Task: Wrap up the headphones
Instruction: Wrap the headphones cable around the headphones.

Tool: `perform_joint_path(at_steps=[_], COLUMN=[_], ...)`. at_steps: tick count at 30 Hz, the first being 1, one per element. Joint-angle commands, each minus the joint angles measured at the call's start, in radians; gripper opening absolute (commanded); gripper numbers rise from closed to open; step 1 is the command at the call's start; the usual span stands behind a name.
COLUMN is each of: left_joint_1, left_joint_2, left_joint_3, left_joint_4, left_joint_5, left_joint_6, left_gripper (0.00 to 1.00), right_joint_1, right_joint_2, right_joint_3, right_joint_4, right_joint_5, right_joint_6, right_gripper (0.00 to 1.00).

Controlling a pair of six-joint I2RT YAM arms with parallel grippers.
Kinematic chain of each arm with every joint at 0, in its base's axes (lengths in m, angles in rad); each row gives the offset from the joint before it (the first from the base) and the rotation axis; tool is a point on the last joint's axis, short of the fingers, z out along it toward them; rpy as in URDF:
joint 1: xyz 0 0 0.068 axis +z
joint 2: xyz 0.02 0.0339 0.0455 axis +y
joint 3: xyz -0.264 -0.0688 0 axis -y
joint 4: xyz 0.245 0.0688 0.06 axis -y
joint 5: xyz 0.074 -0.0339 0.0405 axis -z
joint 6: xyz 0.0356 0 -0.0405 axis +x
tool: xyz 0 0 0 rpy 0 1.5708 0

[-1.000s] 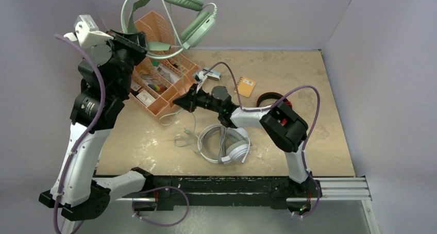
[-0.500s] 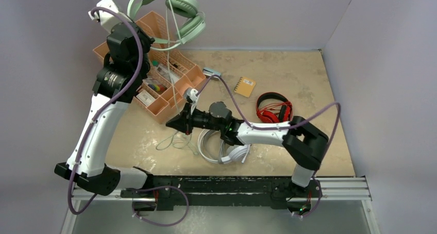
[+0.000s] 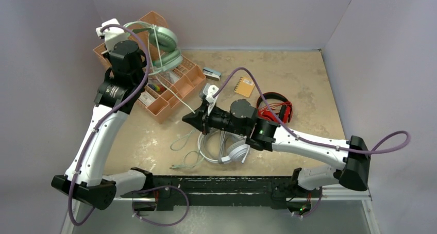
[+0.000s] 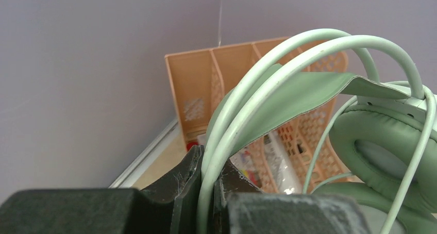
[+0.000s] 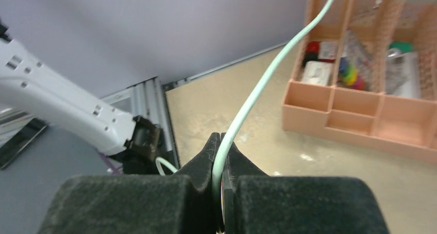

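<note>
Left wrist: left gripper (image 4: 210, 164) clamps, apparently, the mint headphones (image 4: 381, 141) by the band; right gripper (image 5: 222, 141) pinches their cord (image 5: 260, 84). Pulling it taut could snag the orange organizer (image 5: 355, 126).

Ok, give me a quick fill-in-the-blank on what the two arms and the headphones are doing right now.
1. The headset clamped in the left tool is coloured ____.
2. The right tool is ____ on its cord.
3. In the top view, the red headset lies to the ____ of the white headset.
Missing words: mint-green; shut; right.
</note>
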State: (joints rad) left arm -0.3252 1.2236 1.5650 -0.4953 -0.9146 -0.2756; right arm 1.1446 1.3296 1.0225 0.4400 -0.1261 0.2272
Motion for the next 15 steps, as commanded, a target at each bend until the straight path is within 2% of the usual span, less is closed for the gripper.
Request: perform_joint_path(at_steps=[1, 6, 12, 15], left_joint_1=[0.012, 0.012, 0.012, 0.012], left_joint_2=[-0.101, -0.128, -0.201, -0.234], left_joint_3=[-0.057, -0.109, -0.177, -0.200], left_joint_4=[0.057, -0.107, -0.205, -0.247], left_joint_5=[-0.004, 0.139, 0.345, 0.441], left_joint_6=[0.040, 0.032, 0.021, 0.042], left_gripper=[0.00, 0.00, 0.00, 0.00], right_joint_1=[0.006, 0.004, -0.016, -0.060], right_joint_2=[-0.048, 0.033, 0.130, 0.171], right_joint_3=[0.212, 0.478, 0.653, 0.736], right_joint_4=[-0.246, -0.477, -0.527, -0.559], right_joint_5=[0.105, 0.230, 0.407, 0.414], right_joint_6=[-0.173, -0.366, -0.539, -0.578], right_gripper=[0.00, 0.00, 0.00, 0.00])
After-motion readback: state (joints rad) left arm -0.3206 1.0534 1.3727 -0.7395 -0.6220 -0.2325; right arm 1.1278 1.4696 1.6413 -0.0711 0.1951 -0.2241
